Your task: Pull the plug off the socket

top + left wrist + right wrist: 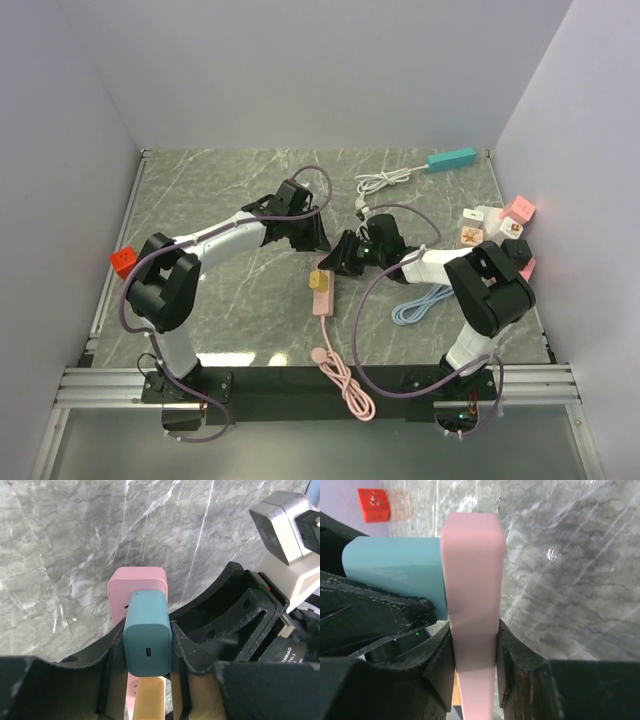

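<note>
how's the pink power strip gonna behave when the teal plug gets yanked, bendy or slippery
The pink power strip looks like rigid, glossy plastic, so it probably won't bend but might slide in the right gripper clamped on its sides as the teal plug resists. Its pink cord lies loosely coiled, so likely adds little drag.

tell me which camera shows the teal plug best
Left wrist: the teal plug faces the camera with its port visible. It is clamped by the left gripper and seated in the pink socket strip. Right wrist shows only its side against the strip. In the top external view it is hidden.
</note>
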### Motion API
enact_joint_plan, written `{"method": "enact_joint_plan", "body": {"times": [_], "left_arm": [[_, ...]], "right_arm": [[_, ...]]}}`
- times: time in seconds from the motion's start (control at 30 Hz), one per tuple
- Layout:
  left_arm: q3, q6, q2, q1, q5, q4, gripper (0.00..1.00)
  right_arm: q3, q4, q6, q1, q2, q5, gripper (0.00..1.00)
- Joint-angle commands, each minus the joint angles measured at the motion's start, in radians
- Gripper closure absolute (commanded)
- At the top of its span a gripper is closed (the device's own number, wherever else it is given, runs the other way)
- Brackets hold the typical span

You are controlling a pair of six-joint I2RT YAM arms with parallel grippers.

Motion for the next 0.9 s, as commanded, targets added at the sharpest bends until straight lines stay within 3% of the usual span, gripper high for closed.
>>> {"method": "enact_joint_plan", "body": {"times": [0.0,0.03,0.33,0.53,0.73,0.87], "left_arm": [[-0.016,-0.017,-0.098,0.017,0.053,0.09,0.99],[-0.027,-0.006,-0.107,0.024,0.047,0.09,0.99],[-0.125,0.161,-0.279,0.165,0.021,-0.012,1.0],[-0.061,0.27,-0.308,0.212,-0.007,-0.16,1.0],[-0.023,0.273,-0.322,0.257,-0.267,-0.274,0.99],[-0.084,0.227,-0.296,0.462,-0.395,-0.317,1.0]], "right_arm": [[0.002,0.047,0.048,0.007,0.016,0.014,0.94],[0.002,0.036,0.049,0.004,0.019,0.019,1.0],[0.12,-0.209,-0.032,-0.022,0.097,0.063,1.0],[0.182,-0.298,-0.077,-0.024,0.114,0.088,1.0],[0.205,-0.291,-0.078,-0.021,0.11,0.057,1.0],[0.212,-0.311,-0.083,-0.024,0.081,0.055,1.0]]}}
